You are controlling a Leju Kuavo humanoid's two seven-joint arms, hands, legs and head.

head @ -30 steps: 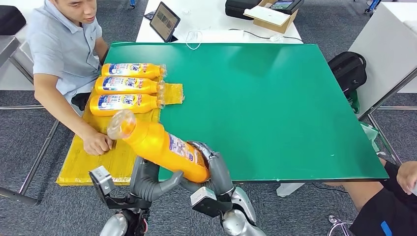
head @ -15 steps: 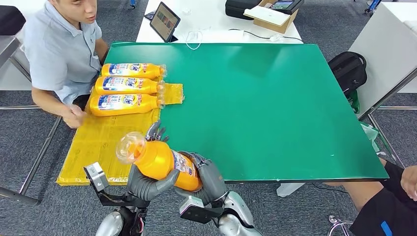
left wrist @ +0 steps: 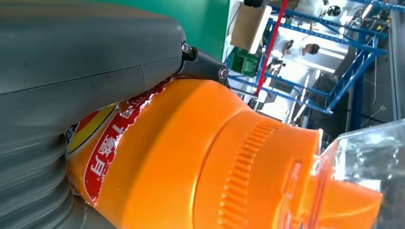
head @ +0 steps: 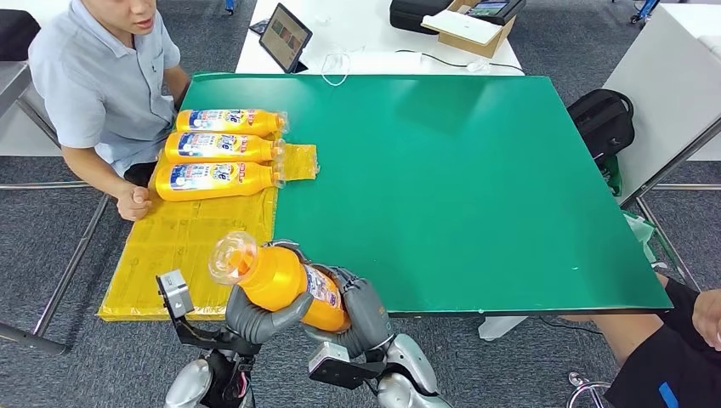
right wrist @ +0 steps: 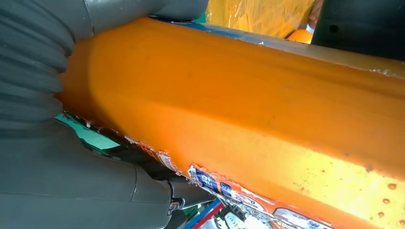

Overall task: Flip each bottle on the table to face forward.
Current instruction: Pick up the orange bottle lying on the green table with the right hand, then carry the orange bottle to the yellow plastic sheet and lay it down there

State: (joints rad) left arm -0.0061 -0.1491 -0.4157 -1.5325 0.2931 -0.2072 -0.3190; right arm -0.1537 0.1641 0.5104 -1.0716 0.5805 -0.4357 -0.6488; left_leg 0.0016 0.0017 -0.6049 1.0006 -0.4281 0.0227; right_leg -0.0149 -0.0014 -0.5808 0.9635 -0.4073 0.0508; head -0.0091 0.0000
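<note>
An orange bottle (head: 285,285) with a clear cap (head: 231,257) is lifted near the table's front edge, cap tilted up toward the camera. My left hand (head: 255,314) grips it near the neck and my right hand (head: 361,302) wraps its lower body. In the left wrist view the orange bottle (left wrist: 200,157) lies under the grey index finger. The right wrist view shows the bottle's orange side (right wrist: 248,109) with a torn label edge. Three more orange bottles (head: 223,121) (head: 219,147) (head: 217,177) lie side by side on the yellow mat (head: 170,246), labels up.
A person in a grey shirt (head: 102,76) sits at the table's left, fist (head: 133,201) by the mat. The green table (head: 476,187) stretches to the right. Behind it, a white table holds a tablet (head: 284,36) and a box (head: 472,25). Another person's arm (head: 704,306) is at the right.
The bottle has swung from a long diagonal to point its cap up toward the camera, and my right hand drew nearer to my body. The person's hand left the mat and pulled back to its edge.
</note>
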